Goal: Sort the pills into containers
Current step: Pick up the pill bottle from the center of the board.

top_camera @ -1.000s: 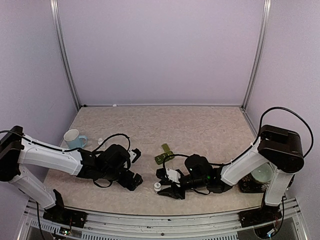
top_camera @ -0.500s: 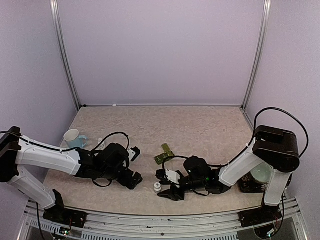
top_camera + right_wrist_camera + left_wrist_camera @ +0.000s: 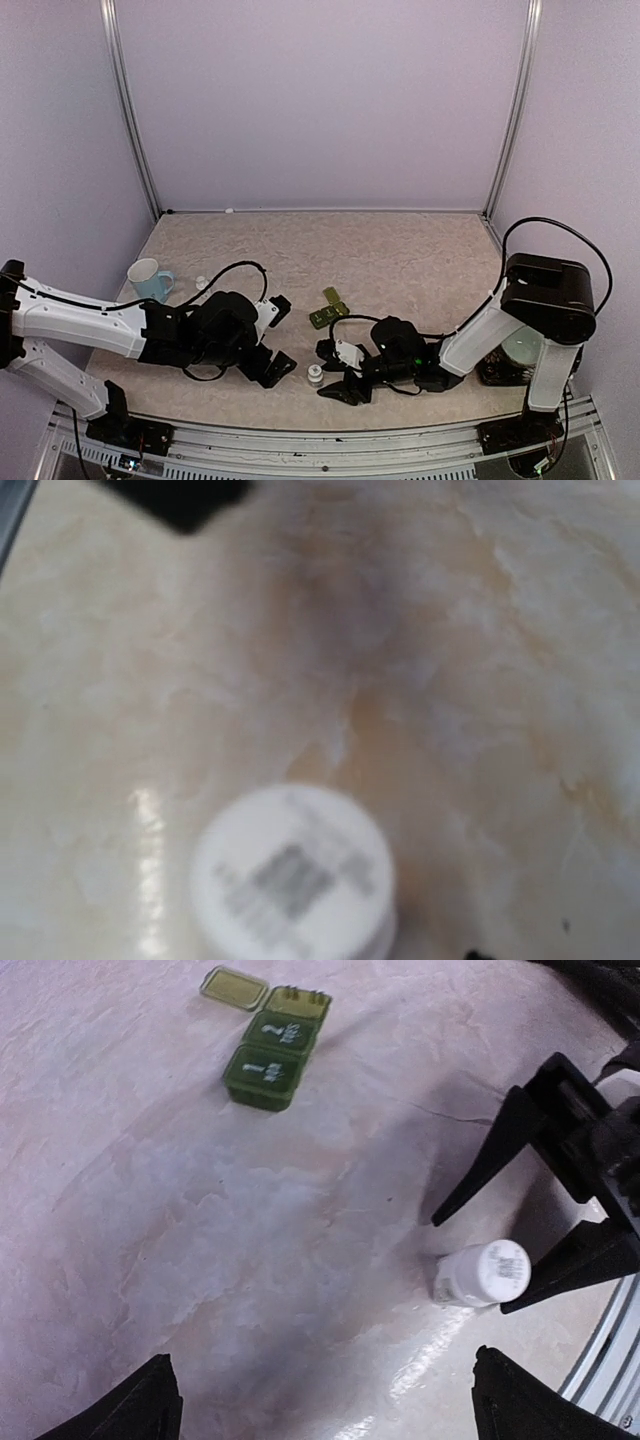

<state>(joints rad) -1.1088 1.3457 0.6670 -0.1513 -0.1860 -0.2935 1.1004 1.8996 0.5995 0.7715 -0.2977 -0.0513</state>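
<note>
The containers [image 3: 265,1060], a dark green strip of three joined compartments, lie toward the middle of the tabletop [image 3: 400,250], well apart from both claws. The end compartment has its lid [image 3: 235,987] flipped back and the two numbered ones are shut. The left claw [image 3: 280,337] is spread wide and empty, pointing toward the right claw [image 3: 328,371], whose fingers stand apart on either side of an upright white bottle [image 3: 482,1273] without clamping it. The main risk is probably a clash, since the claws are near each other and converge on one small object. The bottle stands near the front edge, so a sideways brush from a finger could topple it and let it roll off. Later, an off-centre push could skid the light strip or close the open lid.
</note>
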